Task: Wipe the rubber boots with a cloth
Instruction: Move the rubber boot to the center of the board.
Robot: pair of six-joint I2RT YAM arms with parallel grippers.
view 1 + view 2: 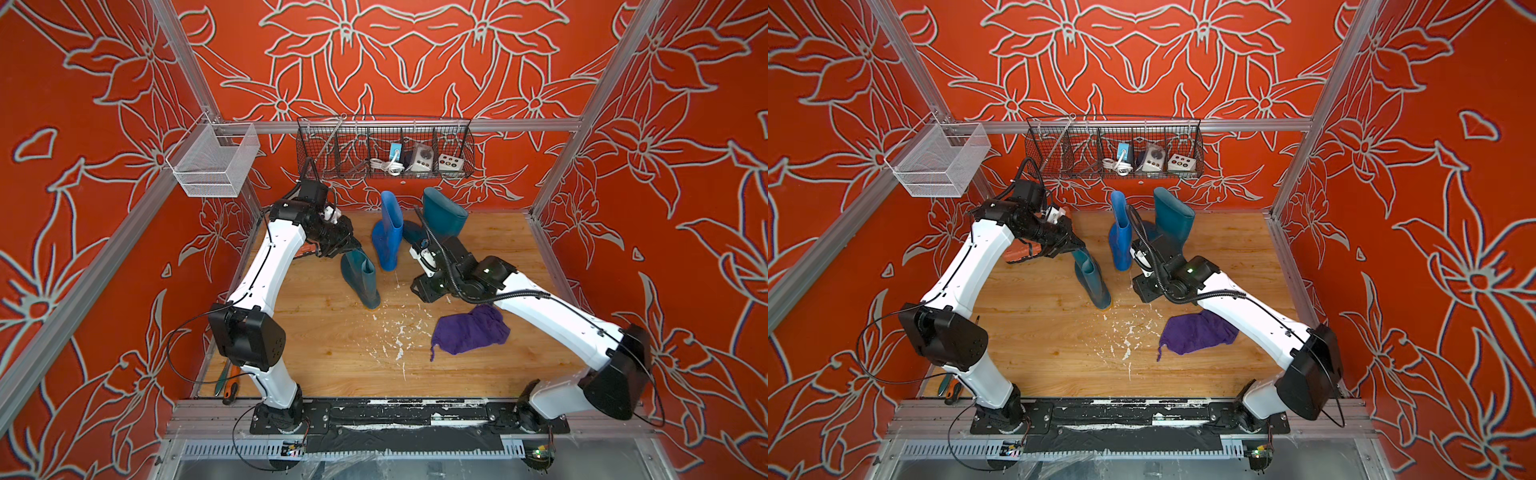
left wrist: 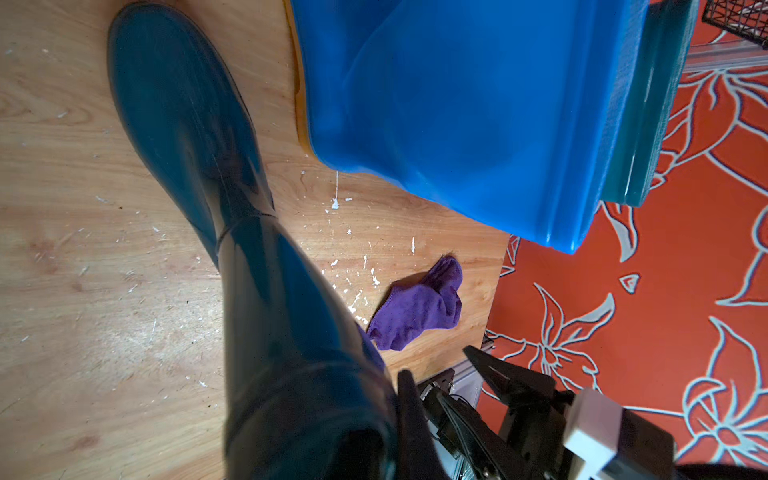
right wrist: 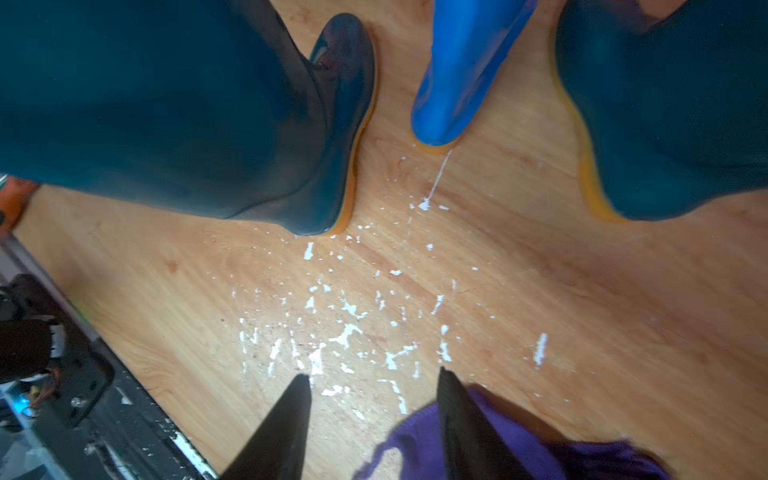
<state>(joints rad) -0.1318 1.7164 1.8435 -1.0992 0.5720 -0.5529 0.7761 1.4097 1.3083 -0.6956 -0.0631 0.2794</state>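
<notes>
far left: white mesh basket [image 1: 212, 166] hangs on the frame rail; orange case [image 1: 1017, 254] lies on the wooden floor [image 1: 316, 332], mostly hidden behind the left arm
left gripper [image 1: 349, 245] sits at the shaft top of the near teal boot [image 1: 361, 280]. wrist view: jaws a little apart, one finger [image 2: 411, 419] against the shaft's outer side, only background between them, so no grip on it
that boot stands on its sole, toe away from the robot's base
blue boot [image 1: 388, 237] just beside it, further back, upright, toe the same way; not touching as far as I can tell
far teal boot [image 1: 442, 212] at the back, right of the blue one, lower part hidden by the right wrist
white flecks [image 1: 399, 332] scattered on the floor in front of the boots
right gripper [image 3: 374, 373] above the floor, jaws wide apart, empty
cloth [image 1: 469, 330] crumpled on the floor just right of that gripper, partly under the right arm; can't tell whether a finger touches it
</notes>
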